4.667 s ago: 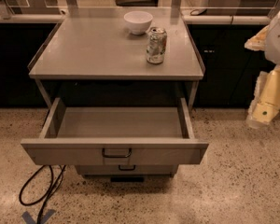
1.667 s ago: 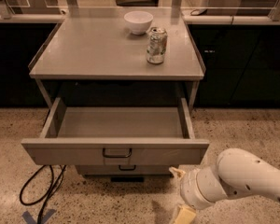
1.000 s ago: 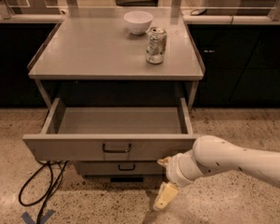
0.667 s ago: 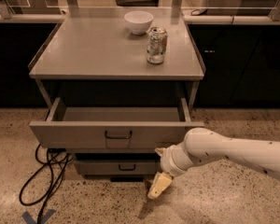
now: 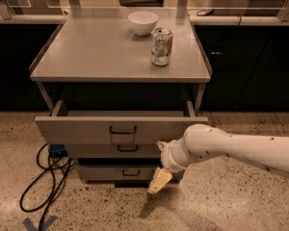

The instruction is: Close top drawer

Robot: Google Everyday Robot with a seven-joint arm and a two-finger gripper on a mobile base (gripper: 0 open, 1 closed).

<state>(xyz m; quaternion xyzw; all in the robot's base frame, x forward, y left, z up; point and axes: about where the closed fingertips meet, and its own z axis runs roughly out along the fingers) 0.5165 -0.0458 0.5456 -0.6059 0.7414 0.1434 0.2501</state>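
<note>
Camera view, top drawer (image 5: pixel 86 129) pushed further in, tool (image 5: pixel 160 163) spread, below its front.

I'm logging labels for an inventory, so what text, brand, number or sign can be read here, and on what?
No text can be read.
can, on the cabinet top: printed pattern, too blurred to read.
top drawer, partly open: plain front, no label.
gripper, low in front of the lower drawers, right of their handles: no marking seen.
blue tape mark, on the floor at bottom left: a shape only, no letters.
</note>
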